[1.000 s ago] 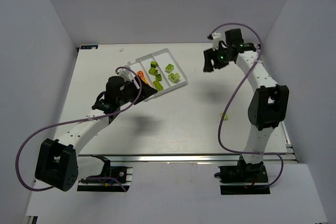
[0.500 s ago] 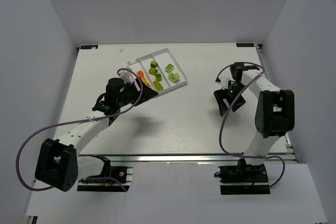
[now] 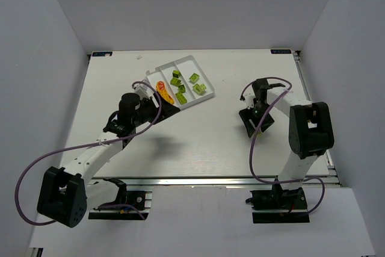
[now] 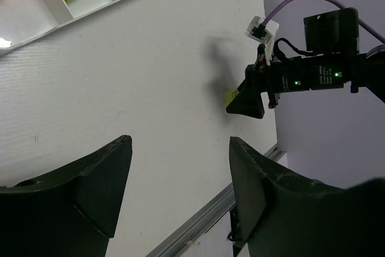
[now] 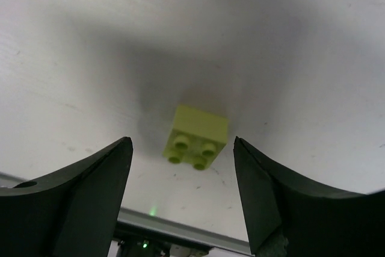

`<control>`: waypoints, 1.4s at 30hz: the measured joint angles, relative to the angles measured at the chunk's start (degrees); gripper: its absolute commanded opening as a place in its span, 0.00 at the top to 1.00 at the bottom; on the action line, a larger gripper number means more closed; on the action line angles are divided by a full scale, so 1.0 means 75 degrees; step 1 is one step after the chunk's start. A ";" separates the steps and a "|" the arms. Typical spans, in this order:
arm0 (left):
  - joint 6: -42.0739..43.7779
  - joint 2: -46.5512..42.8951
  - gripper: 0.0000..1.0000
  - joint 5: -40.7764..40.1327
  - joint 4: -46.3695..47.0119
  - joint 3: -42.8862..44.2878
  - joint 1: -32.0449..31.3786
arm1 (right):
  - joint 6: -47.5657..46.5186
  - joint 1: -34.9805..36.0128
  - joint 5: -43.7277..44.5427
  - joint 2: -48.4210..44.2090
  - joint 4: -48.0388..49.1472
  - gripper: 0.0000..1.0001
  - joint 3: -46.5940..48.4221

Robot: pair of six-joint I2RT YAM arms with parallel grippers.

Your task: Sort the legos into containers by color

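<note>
The right gripper [image 3: 254, 126] has come a long way in one second. It was high up by the far right side of the table [image 3: 198, 142]. Now it is low on the near right side, right over a lone lime green lego [image 5: 197, 136]. Its jaws are wide open, one on each side of that lego, and they are not touching it. The lego lies flat on the table, well apart from the white tray [image 3: 174, 63].

The left gripper [image 3: 171, 106] has pulled back a little from the near edge of the tray. Its jaws are open and hold nothing.

In the tray, the orange legos [image 3: 161, 86] sit in the left part and the green legos [image 3: 194, 78] in the other two parts. I think this lone lego is the last one to sort, and the grab comes next.
</note>
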 measured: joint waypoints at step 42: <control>-0.0201 -0.2052 0.24 -0.2104 -0.2259 0.0082 -0.0003 | 0.1035 0.2355 -0.1014 0.4800 0.3453 0.11 0.7417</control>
